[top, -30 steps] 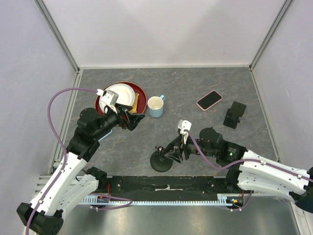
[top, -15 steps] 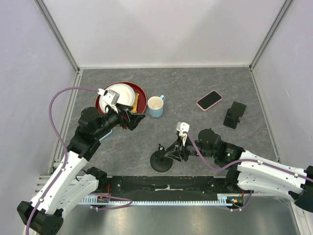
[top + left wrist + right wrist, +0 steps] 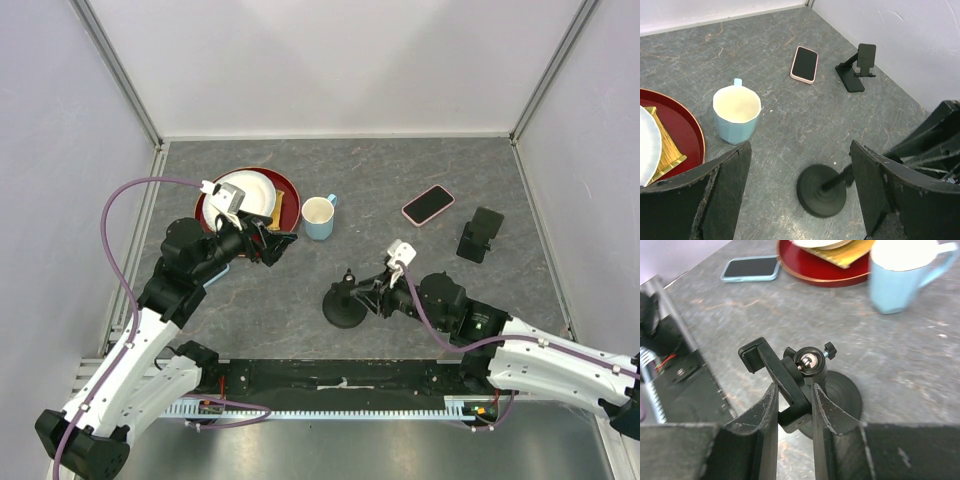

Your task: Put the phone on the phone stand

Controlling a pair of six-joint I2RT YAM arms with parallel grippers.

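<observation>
Right tool (image 3: 370,293) clamped on round-based stand (image 3: 345,308), pink phone (image 3: 428,204) well beyond it.

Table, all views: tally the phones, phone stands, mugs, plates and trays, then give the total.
Phones: 2, pink phone and light-blue phone
Phone stands: 2, folding stand and round-base stand
Mugs: 1, light-blue mug
Plates: 1, white plate
Trays: 1, red tray
Total: 7
</observation>
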